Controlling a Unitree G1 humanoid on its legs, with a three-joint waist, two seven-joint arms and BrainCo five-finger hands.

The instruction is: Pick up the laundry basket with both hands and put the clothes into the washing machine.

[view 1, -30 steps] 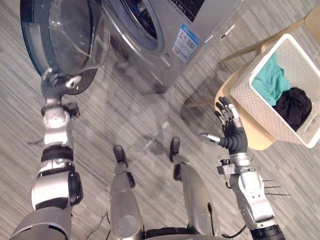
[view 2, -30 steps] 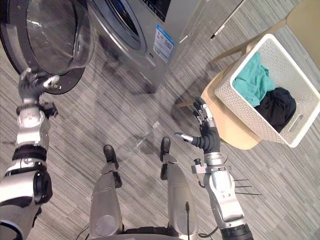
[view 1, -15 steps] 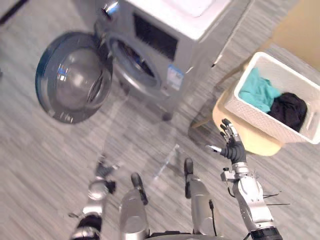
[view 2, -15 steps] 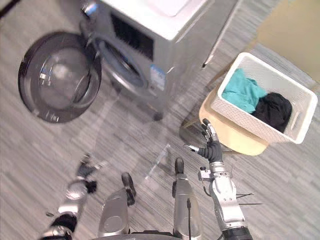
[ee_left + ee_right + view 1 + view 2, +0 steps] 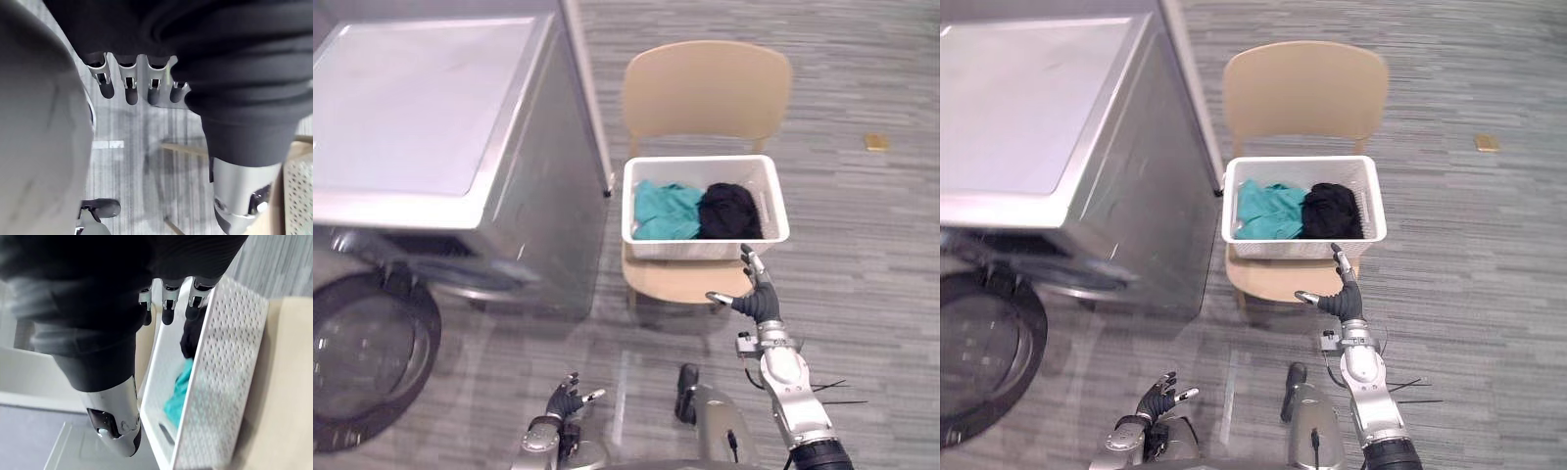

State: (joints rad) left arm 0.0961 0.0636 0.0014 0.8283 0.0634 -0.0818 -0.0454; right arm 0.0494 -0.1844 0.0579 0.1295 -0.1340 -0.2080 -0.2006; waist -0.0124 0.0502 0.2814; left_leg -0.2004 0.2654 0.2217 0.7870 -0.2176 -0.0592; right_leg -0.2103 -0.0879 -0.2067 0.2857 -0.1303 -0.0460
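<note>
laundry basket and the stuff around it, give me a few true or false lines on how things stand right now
The laundry basket sits on the chair. True.
The right hand grips the basket's rim. False: it is open, fingers straight, gripping nothing.
The basket holds a teal cloth and a black cloth. True.
The door of the washing machine is shut. False: it stands open.
The left hand holds a garment. False: it is open and empty.
</note>
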